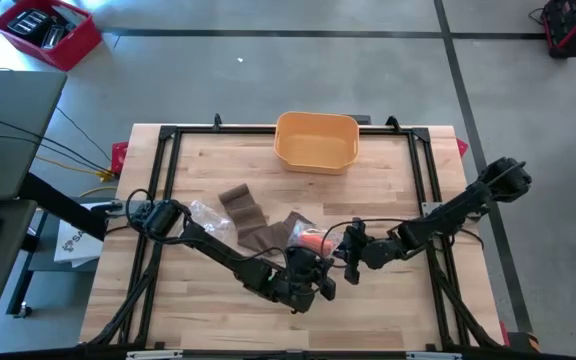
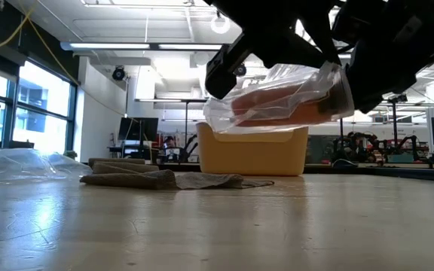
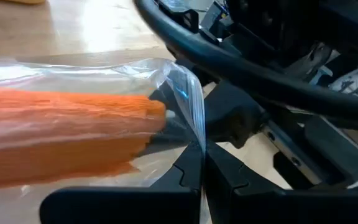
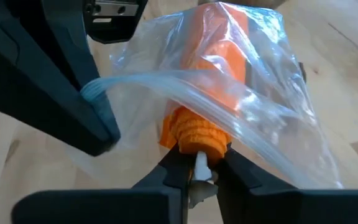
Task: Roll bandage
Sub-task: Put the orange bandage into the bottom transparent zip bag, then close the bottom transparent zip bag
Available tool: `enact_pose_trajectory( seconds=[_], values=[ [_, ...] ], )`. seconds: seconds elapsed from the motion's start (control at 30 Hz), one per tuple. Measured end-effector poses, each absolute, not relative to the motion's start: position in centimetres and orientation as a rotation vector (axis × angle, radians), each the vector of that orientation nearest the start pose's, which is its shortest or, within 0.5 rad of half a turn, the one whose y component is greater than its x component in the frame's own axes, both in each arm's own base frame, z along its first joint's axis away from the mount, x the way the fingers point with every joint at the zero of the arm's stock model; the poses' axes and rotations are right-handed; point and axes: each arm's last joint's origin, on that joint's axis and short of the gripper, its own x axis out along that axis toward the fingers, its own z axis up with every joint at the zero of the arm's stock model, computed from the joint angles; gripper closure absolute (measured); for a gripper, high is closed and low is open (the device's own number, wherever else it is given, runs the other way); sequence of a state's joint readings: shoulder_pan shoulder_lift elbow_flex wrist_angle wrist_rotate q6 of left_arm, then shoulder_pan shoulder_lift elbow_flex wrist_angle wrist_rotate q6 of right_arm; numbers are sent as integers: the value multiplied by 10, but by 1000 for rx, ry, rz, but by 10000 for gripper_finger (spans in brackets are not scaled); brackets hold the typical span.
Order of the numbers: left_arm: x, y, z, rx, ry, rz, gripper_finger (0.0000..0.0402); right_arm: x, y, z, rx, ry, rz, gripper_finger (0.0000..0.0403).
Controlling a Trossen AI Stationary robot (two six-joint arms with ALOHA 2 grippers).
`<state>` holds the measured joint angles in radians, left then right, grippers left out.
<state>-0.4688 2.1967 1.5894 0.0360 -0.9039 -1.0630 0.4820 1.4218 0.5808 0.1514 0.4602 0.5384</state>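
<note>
An orange bandage roll (image 2: 277, 104) lies inside a clear plastic bag (image 2: 307, 94), which is lifted above the table near its front middle (image 1: 313, 240). My left gripper (image 3: 201, 163) is shut on the bag's mouth. My right gripper (image 4: 199, 169) reaches into the bag's open mouth from the table's right and is shut on the roll's end. A brown bandage (image 1: 253, 215) lies partly unrolled and flat on the table beyond them, also visible in the low view (image 2: 149, 179). My left gripper pinches the rim of the bag's open mouth (image 3: 194, 134) between its two fingertips; it is thin film, and layers cannot be told. The bag hangs clear of the table with the roll lying about level inside. My right gripper pinches the near end of the orange roll (image 4: 194, 140) between its two fingers, with a small white bit (image 4: 201, 167) at the tips. The fingers come slanting down from the table's right, along the roll, through the bag's mouth. The roll is clear of the table.
A yellow bin (image 1: 316, 140) stands at the table's far middle. A crumpled clear bag (image 1: 208, 212) lies left of the brown bandage. A black frame (image 1: 168, 135) runs round the tabletop. There is bare wood toward the front left and far right.
</note>
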Motion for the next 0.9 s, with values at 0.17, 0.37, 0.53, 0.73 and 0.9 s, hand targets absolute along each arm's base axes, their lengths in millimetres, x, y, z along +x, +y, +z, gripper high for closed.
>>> enact_pose_trajectory(
  seconds=[0.17,0.37,0.53,0.73,0.9],
  values=[
    [437,-204,180,-663,182,586,401,237,109,160,194,616,-145,301],
    [432,-212,179,-671,179,588,401,235,110,164,216,631,-94,219],
    [428,-215,176,-697,192,610,401,223,108,179,257,644,-61,207],
    [427,-215,175,-732,195,607,401,201,111,204,194,613,62,206],
    [432,-220,183,-776,203,493,401,182,126,220,78,570,316,206]
  ],
)
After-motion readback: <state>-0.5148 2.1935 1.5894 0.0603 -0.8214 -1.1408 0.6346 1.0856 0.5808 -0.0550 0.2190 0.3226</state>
